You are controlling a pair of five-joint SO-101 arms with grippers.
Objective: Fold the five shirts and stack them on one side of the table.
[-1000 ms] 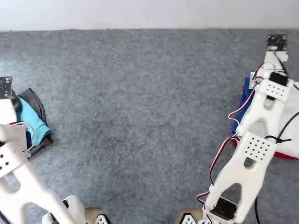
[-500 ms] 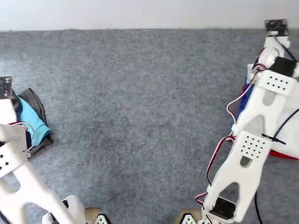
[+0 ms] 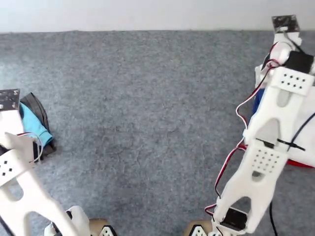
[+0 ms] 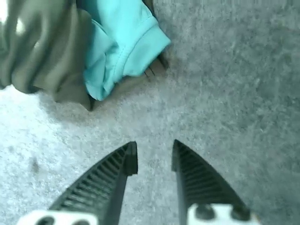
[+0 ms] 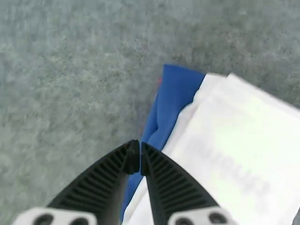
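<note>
— What do we make of the left jaws?
— We see them parted a little, with a narrow gap between the tips and nothing in them. They hang over the bare grey table. Beyond them lies the teal shirt, crumpled on a dark olive shirt, apart from the tips.
— And the right jaws?
— We find them pressed together, or all but, gripping no cloth that we can make out. The tips sit over the edge of the blue shirt; we cannot tell whether they touch it. A white shirt lies on the blue one, just beside the tips.
— From the high view?
— We place the teal and olive pair at the table's left edge by the left arm. The blue and white stack is at the right edge under the right arm, with red cloth showing at its near side.
</note>
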